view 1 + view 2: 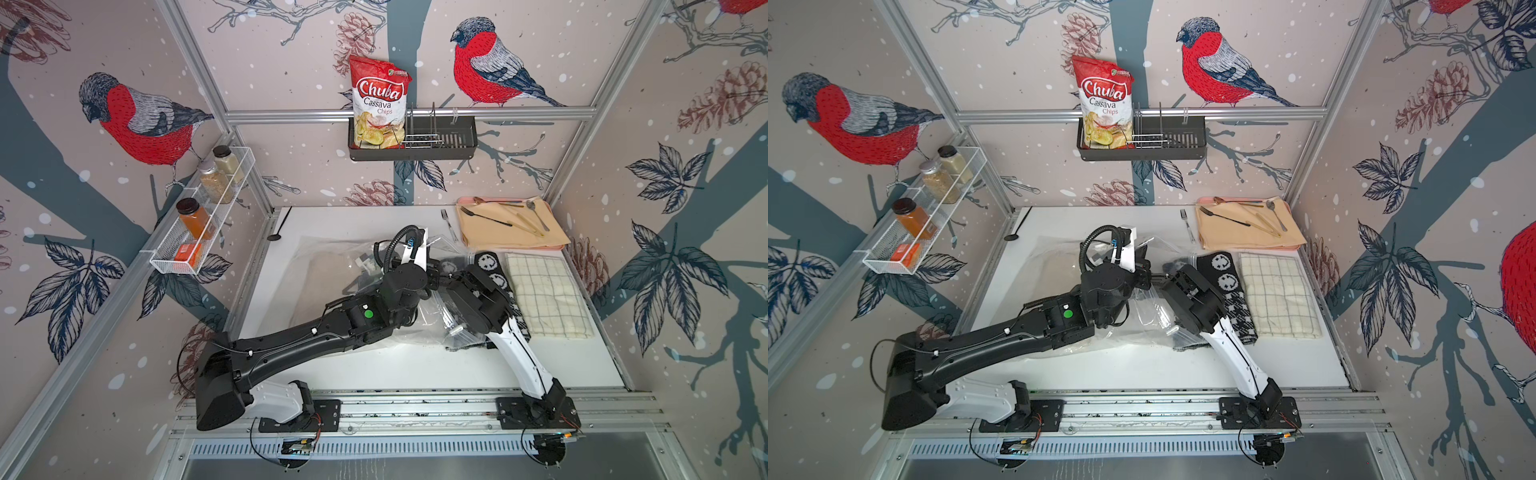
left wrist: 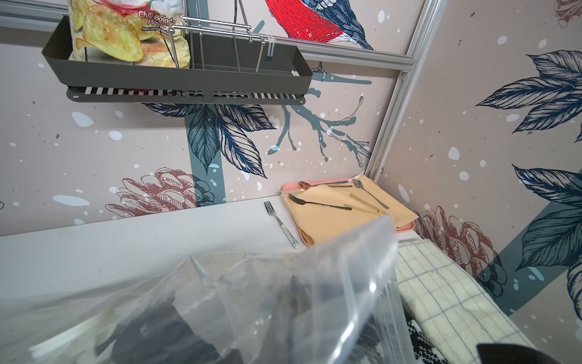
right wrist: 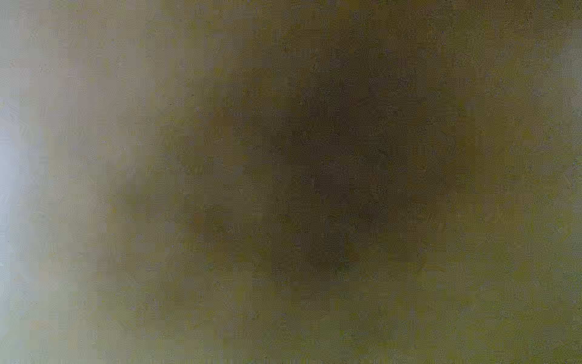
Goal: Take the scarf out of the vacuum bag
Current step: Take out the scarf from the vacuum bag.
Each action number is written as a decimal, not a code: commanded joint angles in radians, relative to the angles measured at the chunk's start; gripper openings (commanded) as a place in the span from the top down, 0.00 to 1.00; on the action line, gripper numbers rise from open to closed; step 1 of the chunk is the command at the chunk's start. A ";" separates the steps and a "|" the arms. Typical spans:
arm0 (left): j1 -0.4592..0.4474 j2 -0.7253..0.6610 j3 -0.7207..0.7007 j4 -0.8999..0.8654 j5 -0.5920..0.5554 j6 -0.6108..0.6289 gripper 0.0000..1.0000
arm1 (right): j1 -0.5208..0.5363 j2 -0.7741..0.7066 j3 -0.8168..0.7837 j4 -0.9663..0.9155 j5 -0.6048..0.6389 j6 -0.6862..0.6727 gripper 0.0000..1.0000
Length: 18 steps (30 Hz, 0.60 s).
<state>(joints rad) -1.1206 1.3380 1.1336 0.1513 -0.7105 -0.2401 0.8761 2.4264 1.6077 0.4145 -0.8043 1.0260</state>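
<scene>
- your vacuum bag (image 1: 328, 266) lies mid-table, its mouth end overlapping the smiley scarf (image 1: 492, 270), beside the checked cloth (image 1: 544, 291) at the right wall.
- bare table (image 1: 374, 365) runs along the near edge.
- left claw (image 1: 439, 275) and right claw (image 1: 451, 279) are clenched; film hides what they pinch.
- the chips bag (image 1: 378, 104) reads "chuba cassava chips".

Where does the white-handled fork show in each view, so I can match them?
In a top view: fork on the white table, far side, beside the tan cloth.
In a top view: fork again beside that cloth.
Left wrist: fork beyond the vacuum bag, beside the cloth.
Right wrist: picture blurred out; fork not visible.
Shared landmark: the tan cloth.
</scene>
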 commanded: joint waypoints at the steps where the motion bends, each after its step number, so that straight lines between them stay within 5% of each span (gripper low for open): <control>1: 0.004 -0.008 -0.003 0.042 -0.035 -0.009 1.00 | -0.001 -0.035 -0.028 -0.092 0.018 -0.115 1.00; 18: 0.026 -0.020 -0.026 0.041 -0.023 -0.025 1.00 | 0.001 -0.067 -0.096 -0.135 0.032 -0.204 1.00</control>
<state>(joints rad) -1.0996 1.3266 1.1114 0.1520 -0.7082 -0.2539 0.8730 2.3734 1.5181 0.2951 -0.7689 0.8593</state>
